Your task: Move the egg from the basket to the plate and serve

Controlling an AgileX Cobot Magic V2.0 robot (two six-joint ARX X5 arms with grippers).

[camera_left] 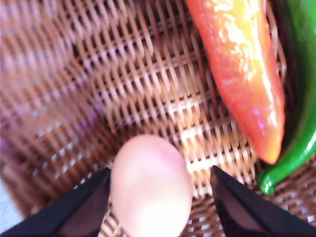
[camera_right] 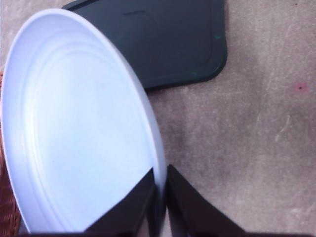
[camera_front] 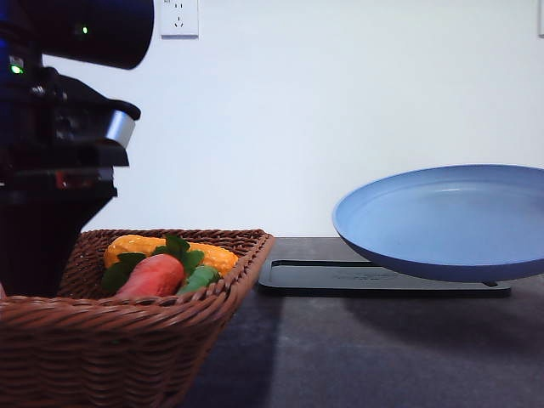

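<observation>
Left gripper (camera_left: 157,197) is down inside the basket (camera_front: 127,331), fingers (camera_left: 74,212) spread either side of the egg (camera_left: 150,187); the near finger looks touching or just beside the shell, the other finger has a clear gap, so not clamped. Egg sits on the woven basket floor, close to the tip of an orange-red pepper (camera_left: 242,79) and a green one (camera_left: 301,98) beside it. In the front view the left arm (camera_front: 59,144) blocks the far-left part of the basket; a red veg with green leaves (camera_front: 153,274) and a yellow-orange one (camera_front: 136,248) lie toward the basket's back. Right gripper (camera_right: 160,197) is pinching the plate (camera_front: 442,221) rim, one finger on each face, pressed tight on it. Plate is held off the table (camera_front: 382,357), roughly level with a slight tilt, hanging over the black tray (camera_front: 374,277) to the right of the basket. Plate is bare. Tray lies flat on the table, just beside the basket's far-right corner.
</observation>
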